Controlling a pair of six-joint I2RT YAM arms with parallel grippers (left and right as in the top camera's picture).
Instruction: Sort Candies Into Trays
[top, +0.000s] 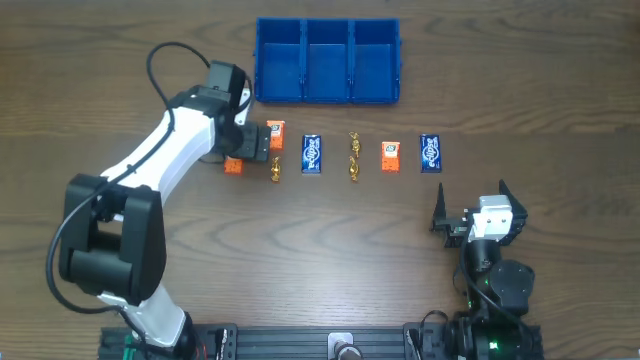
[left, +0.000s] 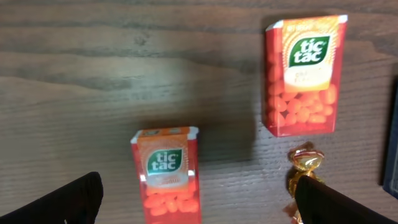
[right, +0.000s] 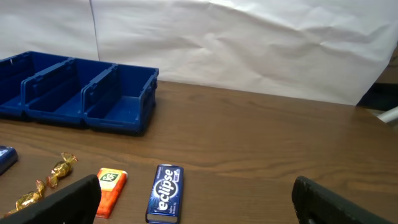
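Observation:
A blue three-compartment tray (top: 327, 60) stands at the back of the table. In front of it lie two orange candy boxes (top: 275, 135) (top: 233, 166), a third orange box (top: 390, 156), two blue packs (top: 312, 153) (top: 431, 152) and three gold-wrapped candies (top: 275, 170) (top: 354, 157). My left gripper (left: 198, 183) hangs open over the leftmost orange box (left: 166, 177), one finger on each side of it and apart from it. The other orange box (left: 305, 74) and a gold candy (left: 305, 165) lie beside it. My right gripper (top: 471, 203) stands open near the front right, holding nothing.
From the right wrist I see the tray (right: 74, 93), a blue pack (right: 165, 193), an orange box (right: 111, 190) and a gold candy (right: 62, 168) on the wooden table. A white sheet hangs behind the table's far edge.

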